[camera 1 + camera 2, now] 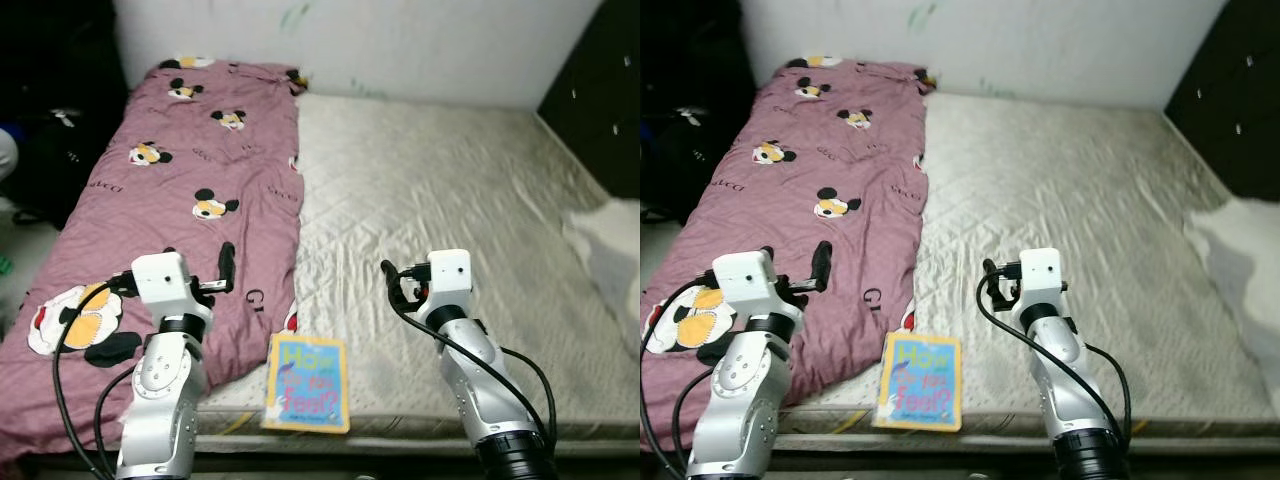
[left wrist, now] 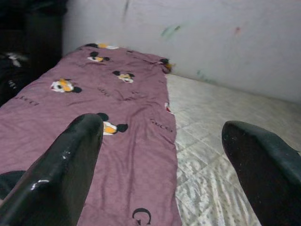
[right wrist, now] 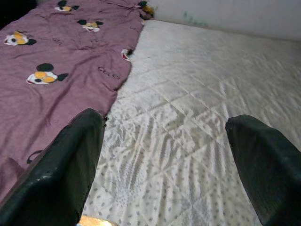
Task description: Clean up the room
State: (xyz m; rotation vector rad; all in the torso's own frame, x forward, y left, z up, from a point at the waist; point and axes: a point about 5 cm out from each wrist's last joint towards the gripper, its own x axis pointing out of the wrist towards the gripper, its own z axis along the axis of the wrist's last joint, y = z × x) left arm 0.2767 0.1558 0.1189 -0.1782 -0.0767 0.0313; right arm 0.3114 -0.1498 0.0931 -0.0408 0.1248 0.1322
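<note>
Item: bed [image 1: 450,180] — a bare quilted grey mattress filled the centre and right of the frame, running up to a pale wall at the top.

Item: mauve cartoon-print blanket [image 1: 190,200] — it lay flat along the left half of the bed, from the upper left corner down to the lower left edge.

Item: picture book [image 1: 305,383] — yellow and blue cover, face up at the bottom centre of the frame, on the near edge of the mattress, just beside the blanket's lower right corner. It sat between the two arms, touched by neither.

Item: white cloth [image 1: 610,250] — bunched at the right edge of the frame.

Item: left tool [image 1: 222,272] — raised over the blanket at lower left, fingers spread wide, holding nothing.

Item: right tool [image 1: 398,290] — raised over the bare mattress right of centre, fingers likewise spread and empty.

Handling note — the book looked the likeliest first pickup. It lay flat and thin, so a straight pinch from above would probably slip. Better to approach from the overhanging near edge, sliding one finger beneath the cover, and close gently across the spine so the pages do not fan out.
</note>
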